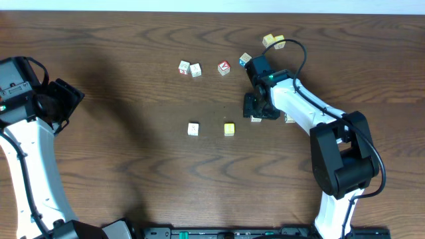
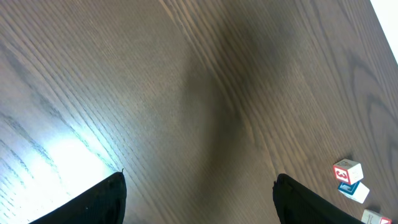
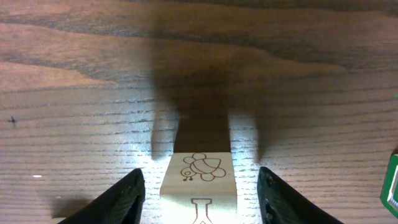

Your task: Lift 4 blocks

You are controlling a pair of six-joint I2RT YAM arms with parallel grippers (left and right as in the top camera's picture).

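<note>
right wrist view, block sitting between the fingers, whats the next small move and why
Probably open the right gripper further and lift away from the block. It sits on the table centred between the fingers, with a gap on each side, so the jaws are open and nothing is gripped now. Opening clear before any lift should keep it from being dragged along.

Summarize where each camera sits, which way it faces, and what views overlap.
Overhead: fixed above the table, facing straight down; both arms show, left gripper and right gripper, plus loose blocks.
Left wrist: on the left arm, facing down at bare wood; its two fingers flank the bottom edge, three blocks at lower right.
Right wrist: on the right arm, low over a cream block between its parted fingers.
Shared: overhead and right wrist both show that cream block at the right gripper.
</note>
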